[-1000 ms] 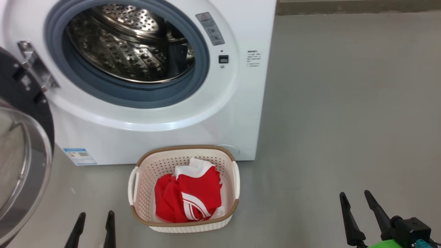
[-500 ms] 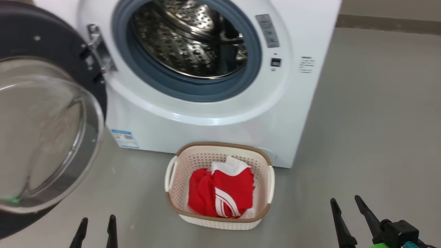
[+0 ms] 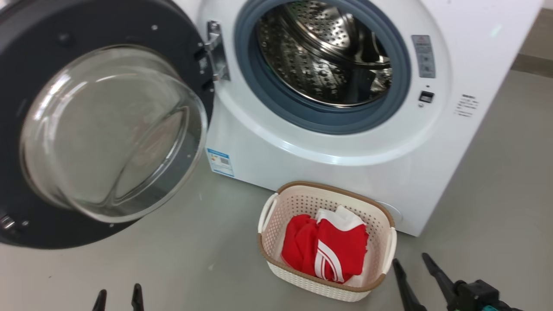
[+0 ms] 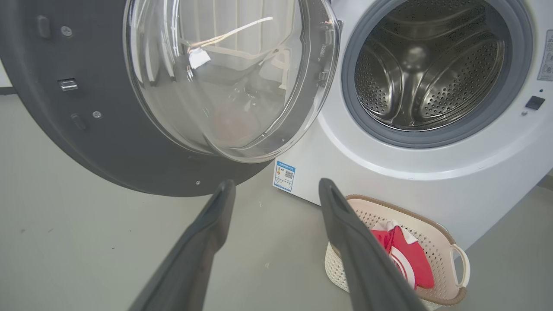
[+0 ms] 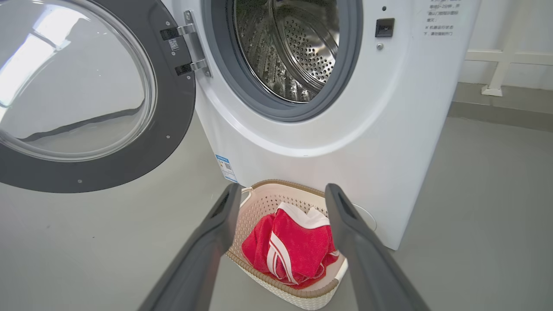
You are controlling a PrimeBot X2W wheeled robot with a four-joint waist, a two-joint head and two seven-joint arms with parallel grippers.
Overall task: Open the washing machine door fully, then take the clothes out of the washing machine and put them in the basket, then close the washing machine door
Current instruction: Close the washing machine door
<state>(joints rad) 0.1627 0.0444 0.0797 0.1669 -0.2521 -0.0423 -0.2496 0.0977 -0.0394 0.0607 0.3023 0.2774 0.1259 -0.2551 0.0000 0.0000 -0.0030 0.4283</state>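
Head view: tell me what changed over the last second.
The camera swung toward the robot's left, so the whole picture shifted right and more of the washing machine door shows. Nothing was grasped or released. The door stays open, the clothes stay in the basket, and the left gripper and right gripper stay open and empty.

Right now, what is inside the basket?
The basket holds the clothes: a bunched red jersey with white stripes and a white part at the back. The fabric covers the basket's bottom, so anything beneath cannot be seen.
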